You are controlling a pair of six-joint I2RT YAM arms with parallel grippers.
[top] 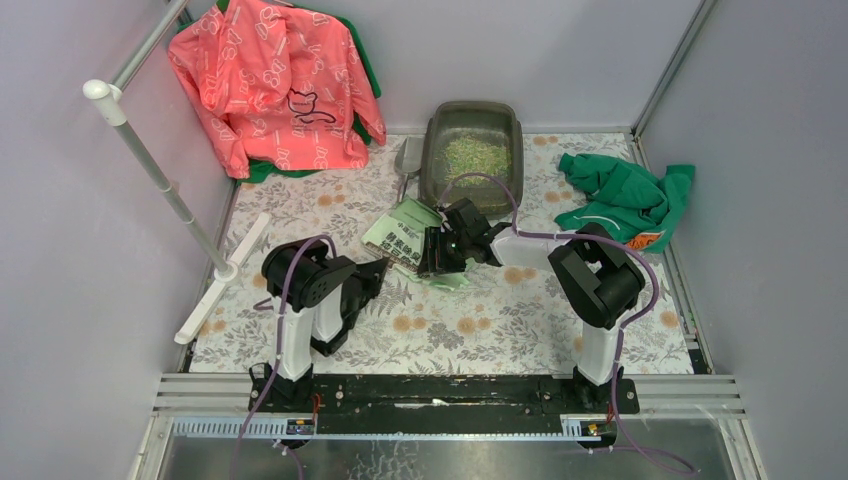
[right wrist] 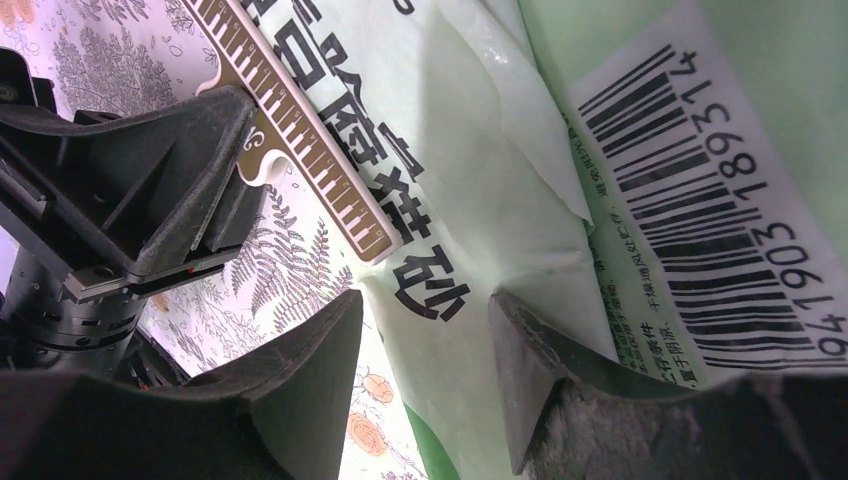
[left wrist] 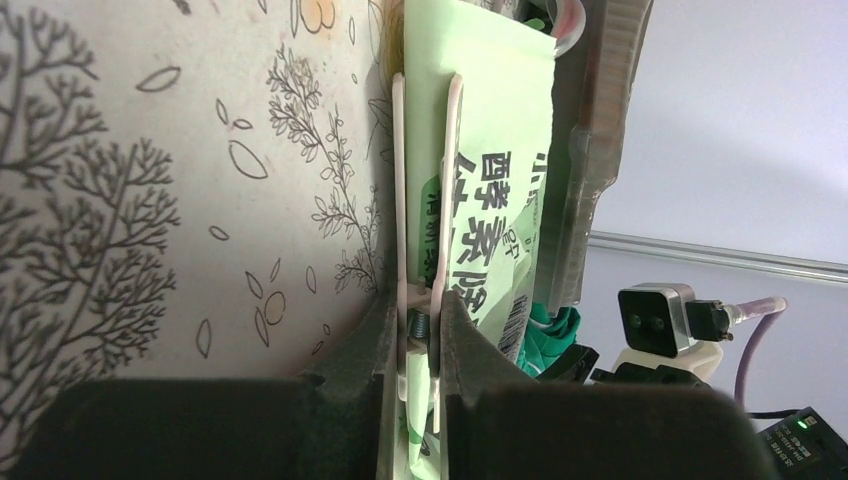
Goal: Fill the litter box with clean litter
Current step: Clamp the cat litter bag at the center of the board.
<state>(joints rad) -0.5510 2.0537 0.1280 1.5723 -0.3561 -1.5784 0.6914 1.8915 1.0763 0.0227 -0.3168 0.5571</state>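
The dark grey-olive litter box [top: 436,135] stands at the back of the table with a heap of clean litter [top: 478,155] inside it. A light green printed bag [top: 402,232] lies in front of the box. My left gripper [top: 378,272] is shut on a long toothed clip [left wrist: 428,200] that clamps the bag [left wrist: 495,140]. My right gripper [top: 437,258] is open, its fingers either side of a fold of the bag [right wrist: 520,200]; patterned cloth shows between one finger and the bag. In the right wrist view the clip [right wrist: 300,130] and the left gripper's black body [right wrist: 130,220] sit at the left.
A small grey scoop [top: 408,160] lies left of the litter box. A pink jacket [top: 275,85] hangs at the back left. A green garment [top: 620,195] lies at the right. A white pole [top: 165,180] slants along the left side. A floral cloth [top: 480,320] covers the table.
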